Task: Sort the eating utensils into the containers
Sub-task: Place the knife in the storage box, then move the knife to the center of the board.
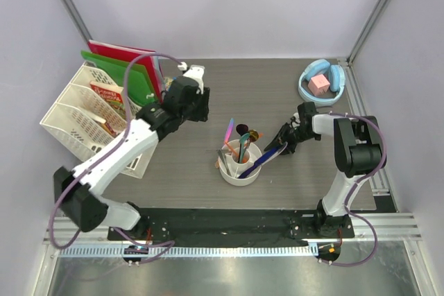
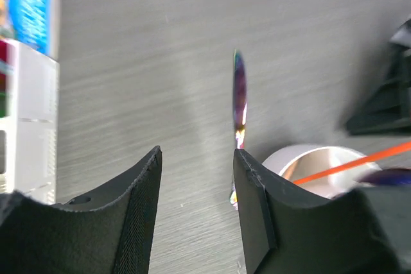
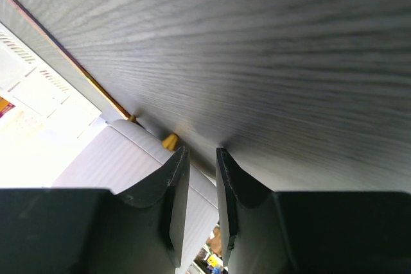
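Top external view: the white cup (image 1: 233, 177) is being crowded by upright utensils at mid-table. A dark blue knife (image 1: 264, 157) is leaning out toward the right gripper (image 3: 196, 151), whose fingers are a slit apart; a grasp cannot be told. The left gripper (image 2: 196, 155) is being held released near an iridescent piece (image 2: 239, 94). A lattice rack (image 1: 80, 119) is lining the left edge and a blue bowl (image 1: 305, 91) the far right corner, with bare tabletop (image 1: 263, 95) between.

Your right claw (image 3: 200, 149) fills the bottom of this view, its two dark fingers (image 3: 174, 190) standing close with only a slim gap and nothing showing between them. Grey wood-grain bench (image 3: 289, 49) lies beyond. Just past the fingertips you see the white ribbed cup (image 3: 122, 152) and a gold tip (image 3: 170, 140) at its edge.
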